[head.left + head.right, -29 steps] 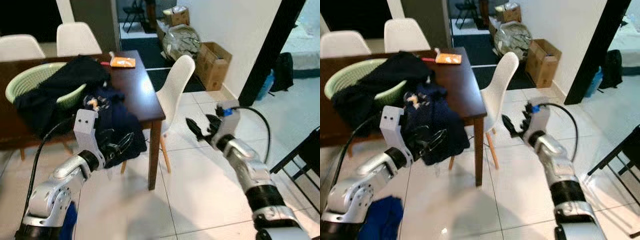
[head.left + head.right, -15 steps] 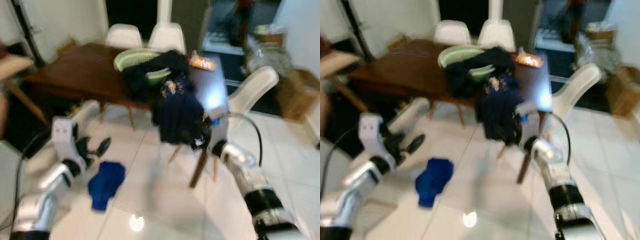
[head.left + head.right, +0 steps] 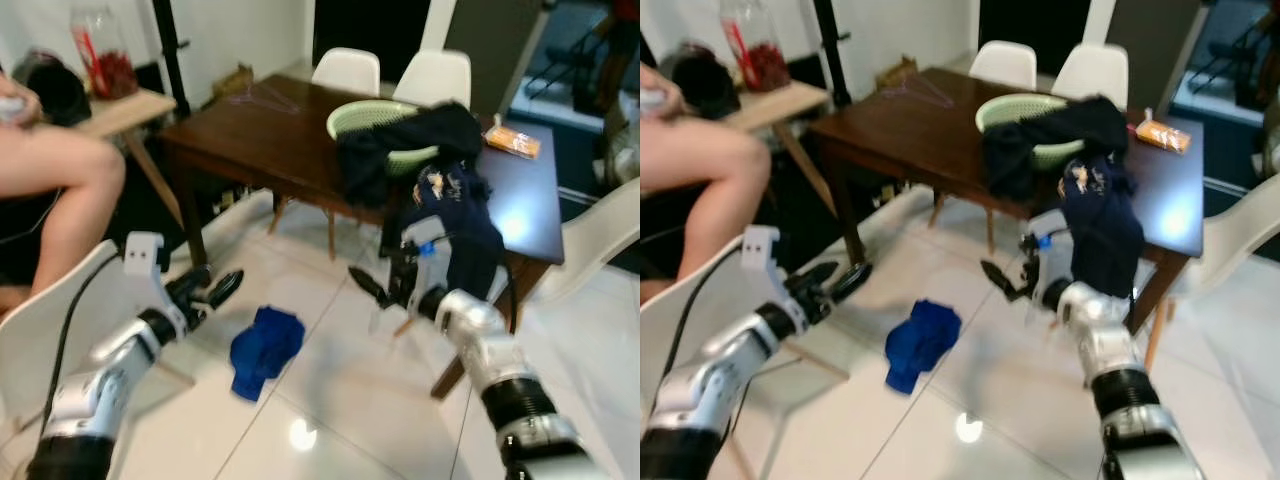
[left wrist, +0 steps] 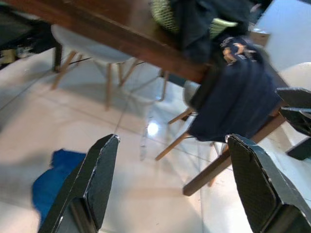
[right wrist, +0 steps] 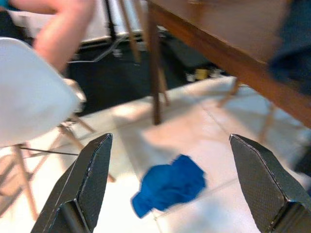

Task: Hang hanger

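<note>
A thin wire hanger [image 3: 262, 95] lies on the far left corner of the brown table [image 3: 270, 145]. A green basket [image 3: 385, 120] holds dark clothes [image 3: 400, 150], and a navy garment [image 3: 455, 225] hangs over the table's front edge. My left gripper [image 3: 213, 290] hovers open over the floor, left of a blue cloth [image 3: 265, 345]. My right gripper [image 3: 378, 284] is open just in front of the navy garment. Both wrist views show wide-apart fingers [image 4: 92, 187] [image 5: 90, 187] with nothing between them.
A person's bare leg [image 3: 60, 170] and a white chair [image 3: 50, 320] are close on my left. White chairs [image 3: 400, 75] stand behind the table and another one [image 3: 605, 240] at its right. A small wooden side table [image 3: 120, 110] with a jar stands at the back left.
The whole view has swung left, from the table's right end to its front and left side. Both arms swept along with it. The left gripper is away from the navy garment.
</note>
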`<state>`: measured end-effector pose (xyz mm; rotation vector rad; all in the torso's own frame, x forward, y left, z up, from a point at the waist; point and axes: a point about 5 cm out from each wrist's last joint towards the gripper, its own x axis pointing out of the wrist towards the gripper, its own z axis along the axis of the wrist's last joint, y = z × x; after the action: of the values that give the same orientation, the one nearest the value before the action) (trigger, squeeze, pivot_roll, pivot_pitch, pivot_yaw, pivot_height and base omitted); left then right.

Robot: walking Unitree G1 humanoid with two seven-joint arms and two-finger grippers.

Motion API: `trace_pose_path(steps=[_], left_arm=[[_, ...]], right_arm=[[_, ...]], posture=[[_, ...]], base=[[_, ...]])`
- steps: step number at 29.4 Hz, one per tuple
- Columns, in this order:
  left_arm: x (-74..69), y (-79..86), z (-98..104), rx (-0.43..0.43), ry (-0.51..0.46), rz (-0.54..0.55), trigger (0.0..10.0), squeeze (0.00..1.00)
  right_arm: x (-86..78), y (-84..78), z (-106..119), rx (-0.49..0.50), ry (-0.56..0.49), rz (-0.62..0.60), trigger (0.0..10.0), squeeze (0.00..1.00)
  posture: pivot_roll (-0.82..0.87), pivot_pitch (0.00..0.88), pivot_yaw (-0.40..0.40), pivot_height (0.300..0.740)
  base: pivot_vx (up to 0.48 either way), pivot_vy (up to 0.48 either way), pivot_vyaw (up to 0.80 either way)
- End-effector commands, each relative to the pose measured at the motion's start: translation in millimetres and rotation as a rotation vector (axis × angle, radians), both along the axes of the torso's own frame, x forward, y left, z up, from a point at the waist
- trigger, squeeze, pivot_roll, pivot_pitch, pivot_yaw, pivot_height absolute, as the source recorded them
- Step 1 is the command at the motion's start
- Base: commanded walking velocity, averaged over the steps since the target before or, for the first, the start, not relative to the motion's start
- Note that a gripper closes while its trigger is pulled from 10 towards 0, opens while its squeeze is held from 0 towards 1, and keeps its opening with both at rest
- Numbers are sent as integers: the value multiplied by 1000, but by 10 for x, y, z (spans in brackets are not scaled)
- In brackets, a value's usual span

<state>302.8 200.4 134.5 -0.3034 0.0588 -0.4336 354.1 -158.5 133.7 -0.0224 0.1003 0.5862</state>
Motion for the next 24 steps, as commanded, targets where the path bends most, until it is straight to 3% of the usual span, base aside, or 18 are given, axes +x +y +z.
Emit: trace_pose_path(steps=[1,14,24], left_arm=[[-2,-7,-37,11,6,-5,10000,0],[25,3,-12,-2,-36,-7,10000,0],[56,-95,6,8,-51,-43,10000,0]], right_arm=[[0,-30,-20,15,10,-10,10000,0],[20,-17,-23,27,12,7,10000,0],[19,-14,-29,32,13,18,10000,0]], posture=[[41,0,-65,740],[41,0,-68,740],[36,0,-69,740]], base=[[0,0,788],[0,0,790],[0,0,790]])
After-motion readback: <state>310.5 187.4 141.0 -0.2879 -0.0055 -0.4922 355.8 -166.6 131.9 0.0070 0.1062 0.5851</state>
